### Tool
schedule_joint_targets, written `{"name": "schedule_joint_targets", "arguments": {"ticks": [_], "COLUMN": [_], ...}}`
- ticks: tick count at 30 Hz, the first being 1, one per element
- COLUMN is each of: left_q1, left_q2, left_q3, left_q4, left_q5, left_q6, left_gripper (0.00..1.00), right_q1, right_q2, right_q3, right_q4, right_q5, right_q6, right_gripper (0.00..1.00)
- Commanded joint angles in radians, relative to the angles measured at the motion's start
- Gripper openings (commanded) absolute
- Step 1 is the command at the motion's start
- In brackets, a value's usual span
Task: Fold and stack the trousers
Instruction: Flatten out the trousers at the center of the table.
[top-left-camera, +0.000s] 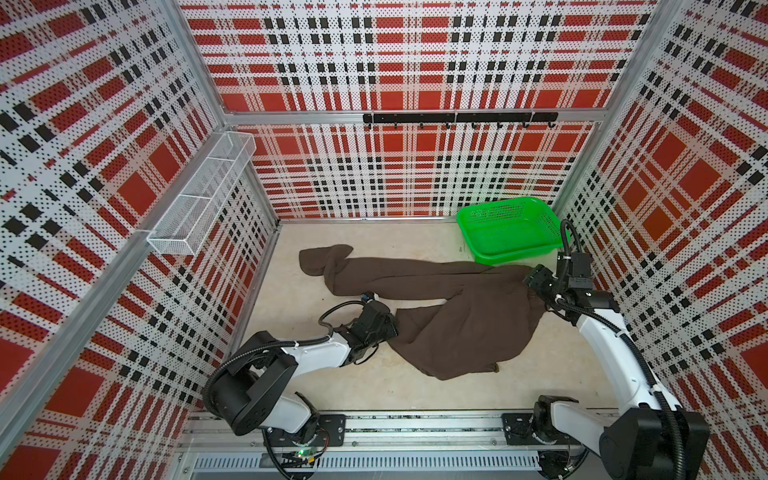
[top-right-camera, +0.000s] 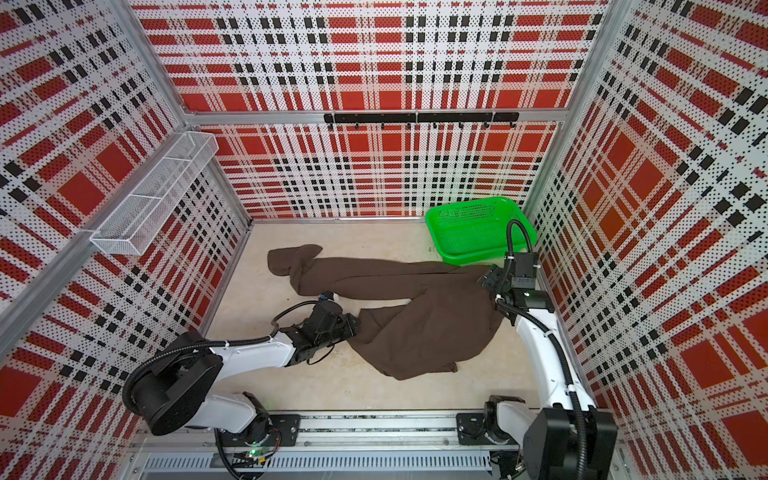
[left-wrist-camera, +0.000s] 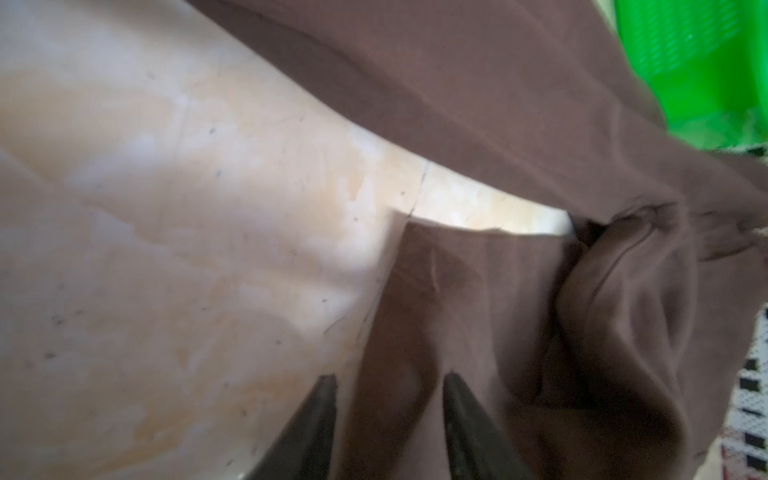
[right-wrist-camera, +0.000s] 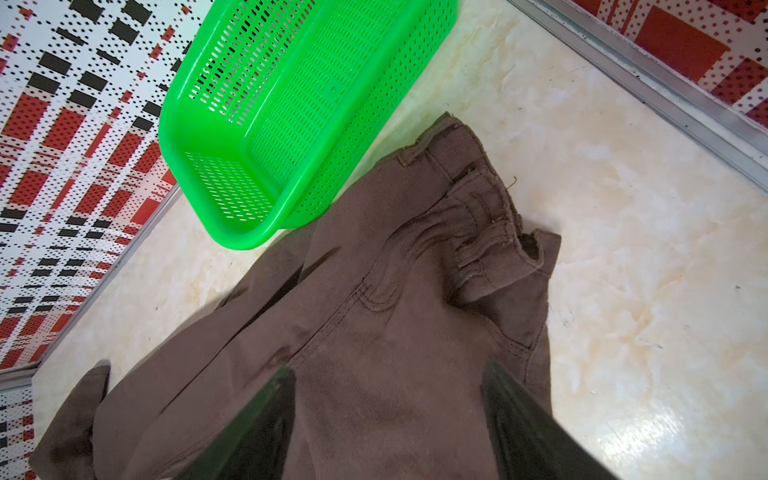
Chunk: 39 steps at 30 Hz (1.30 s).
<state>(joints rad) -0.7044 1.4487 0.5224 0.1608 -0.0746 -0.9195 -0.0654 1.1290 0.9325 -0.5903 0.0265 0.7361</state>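
Left wrist view: the left gripper (left-wrist-camera: 388, 380) has its two fingers (left-wrist-camera: 320, 415) drawn fairly close, with brown cloth from one leg of the trousers (left-wrist-camera: 478, 291) filling the gap between them. The picture is blurred, so I cannot tell whether the pads are actually pinching the cloth or only straddling it.

In the right wrist view the right gripper (right-wrist-camera: 388, 368) stands wide open above the seat of the trousers, holding nothing. The gathered waistband (right-wrist-camera: 486, 232) lies just beyond its fingertips. Whether the tips touch the cloth is unclear.

In both top views the trousers (top-left-camera: 457, 316) lie unfolded on the table (top-left-camera: 374, 390) between the two arms. The waist end sits at the right, against the near wall of the green basket (top-left-camera: 498, 202), which stands in the far right corner. One leg runs leftward along the far side, its end doubled over on itself. The other leg bends back toward the near edge – its end reaches the left gripper (top-left-camera: 392, 324). The right gripper (top-left-camera: 530, 278) is at the waist end, beside the basket.
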Motion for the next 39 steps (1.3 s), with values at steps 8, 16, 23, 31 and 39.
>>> {"name": "schedule_joint_targets", "arguments": {"ticks": [8,16,23,31,39], "left_q1": [0.045,0.260,0.436,0.532,0.540], "left_q2": [-0.165,-0.313,-0.248,-0.102,-0.030], "left_q3": [0.132,0.304,0.495,0.569,0.607], "left_q4": [-0.173,-0.453,-0.525,-0.500,-0.488], "left_q5": [-0.047,-0.174,-0.202,-0.193,-0.185], "left_q6": [0.106,0.287,0.423,0.445,0.444], "left_gripper": [0.00,0.00,0.00,0.00,0.00], "right_q1": [0.008,0.008,0.007,0.080,0.236], "right_q2": [-0.021,0.011,0.043,-0.027,-0.012], "right_q3": [-0.027,-0.032,-0.105,-0.286,-0.400], "right_q4": [0.017,-0.001,-0.002,0.055,0.141], "right_q5": [-0.029,-0.087,-0.182,-0.240,-0.256], "right_q6": [0.015,0.016,0.080,0.213,0.346], "right_gripper": [0.75,0.78,0.79,0.76,0.70]}}
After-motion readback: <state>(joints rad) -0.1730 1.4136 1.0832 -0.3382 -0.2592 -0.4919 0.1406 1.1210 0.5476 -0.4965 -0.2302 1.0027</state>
